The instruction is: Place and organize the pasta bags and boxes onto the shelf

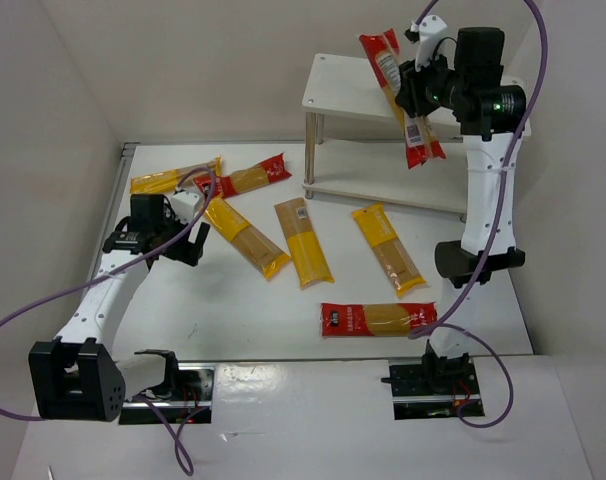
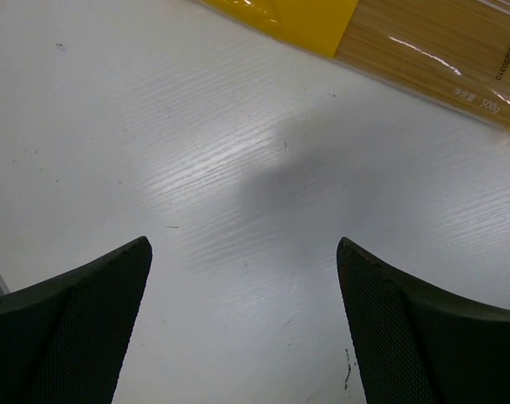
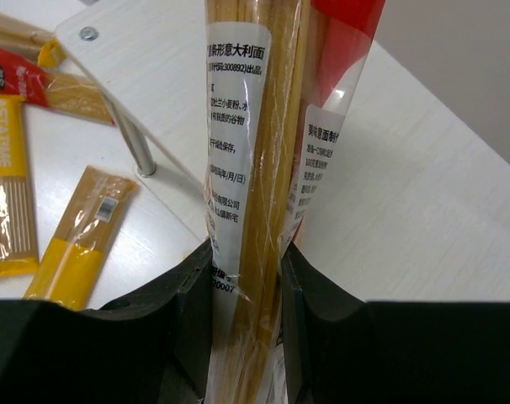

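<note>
My right gripper (image 1: 415,88) is shut on a red pasta packet (image 1: 398,95) and holds it tilted above the shelf's top board (image 1: 348,90). In the right wrist view the packet (image 3: 247,126) stands squeezed between the jaws of the right gripper (image 3: 247,252), over the board (image 3: 154,67). My left gripper (image 1: 188,240) hangs open at the table's left. Beside it lies a yellow packet (image 1: 245,237). The left wrist view has bare table between the jaws of the left gripper (image 2: 244,252), and a yellow packet (image 2: 390,34) ahead of them.
Loose packets lie on the table: yellow (image 1: 173,178), red (image 1: 248,178), yellow (image 1: 303,242), yellow, yellow (image 1: 389,248) and red (image 1: 377,318). The shelf's lower board (image 1: 383,185) sits behind them on silver legs (image 1: 310,150). White walls close in the left and back sides.
</note>
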Action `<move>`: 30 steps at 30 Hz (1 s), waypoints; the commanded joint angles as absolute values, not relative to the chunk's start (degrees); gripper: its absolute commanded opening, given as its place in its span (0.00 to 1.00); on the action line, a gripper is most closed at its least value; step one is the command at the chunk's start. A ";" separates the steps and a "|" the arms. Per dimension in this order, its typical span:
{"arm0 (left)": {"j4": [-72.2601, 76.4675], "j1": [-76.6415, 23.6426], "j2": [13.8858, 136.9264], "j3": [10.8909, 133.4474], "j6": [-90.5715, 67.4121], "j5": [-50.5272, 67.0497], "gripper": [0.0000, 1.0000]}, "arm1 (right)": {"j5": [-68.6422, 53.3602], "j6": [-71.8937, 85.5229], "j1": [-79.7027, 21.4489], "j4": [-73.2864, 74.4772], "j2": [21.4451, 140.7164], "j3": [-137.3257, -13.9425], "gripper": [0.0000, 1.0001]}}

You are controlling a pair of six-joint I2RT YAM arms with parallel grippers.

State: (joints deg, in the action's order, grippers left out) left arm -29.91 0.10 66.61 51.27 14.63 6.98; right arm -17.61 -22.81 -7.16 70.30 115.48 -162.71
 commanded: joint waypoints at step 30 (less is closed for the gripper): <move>-30.85 1.67 68.29 51.68 16.96 11.25 0.97 | -8.62 -17.13 1.14 48.96 131.57 -179.38 0.00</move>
